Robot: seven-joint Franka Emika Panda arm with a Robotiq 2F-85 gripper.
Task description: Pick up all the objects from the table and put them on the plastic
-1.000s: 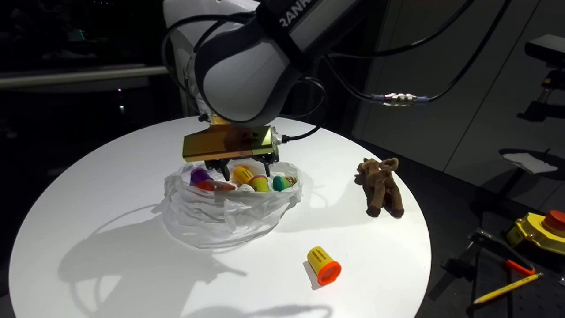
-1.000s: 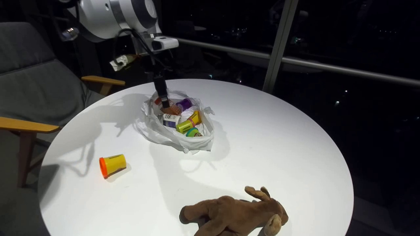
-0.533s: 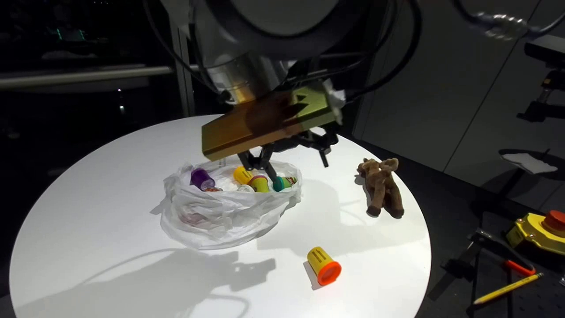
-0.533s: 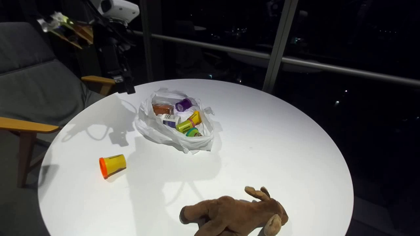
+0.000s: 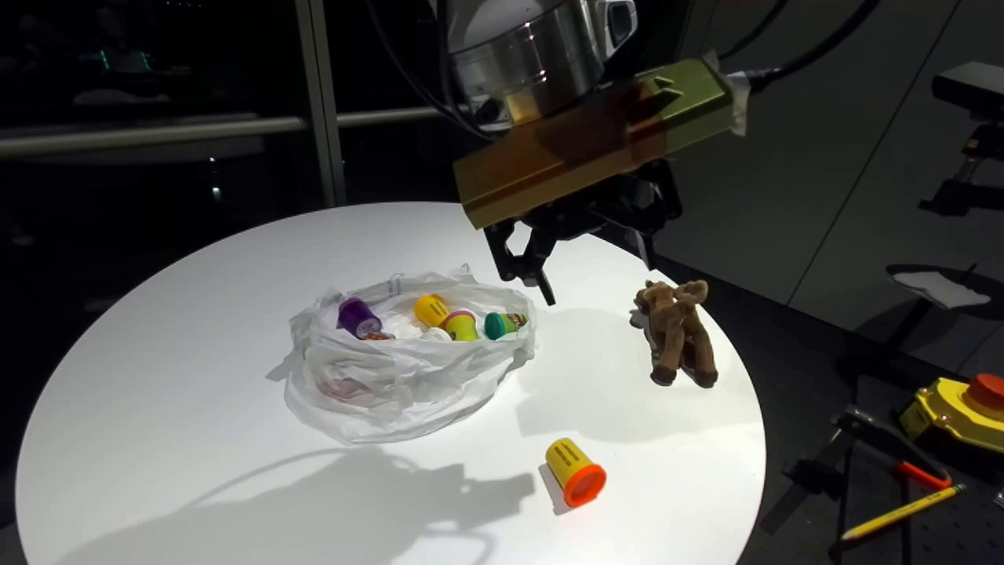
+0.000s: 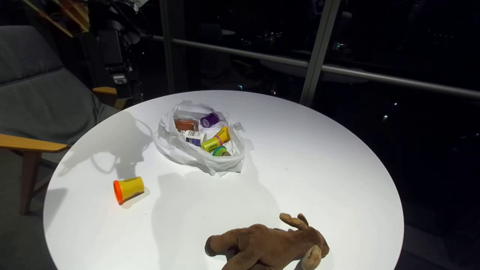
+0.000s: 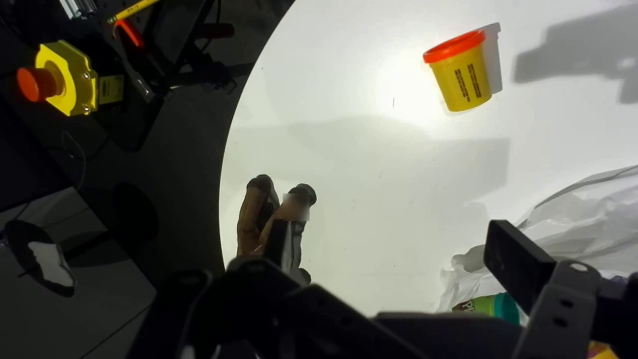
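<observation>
- how does it look from your seat?

- i've got the claw raised over the surface, tilted, its two fingers spread wide with nothing between them. in the wrist view one finger crosses in front of the stuffed animal and the other in front of the plastic bag; an exterior view shows me a gap to each.

- and out on the surface?

- the stuffed animal lies near the edge, and an orange-lidded tub rests on its side, well apart from it and from the plastic bag. i see both in both exterior views.

- inside the plastic bag?

- its mouth is open. i make out a purple tub, a yellow tub with a lime tub just beside it, and a green tub near the rim. in an exterior view i also get a white bottle and a reddish-brown pack; i can't tell what the pack is.

- past the edge?

- a pencil and a red button on a yellow box. in an exterior view, a gray chair stands by the surface; the claw is too dark there for me to read its fingers.
</observation>
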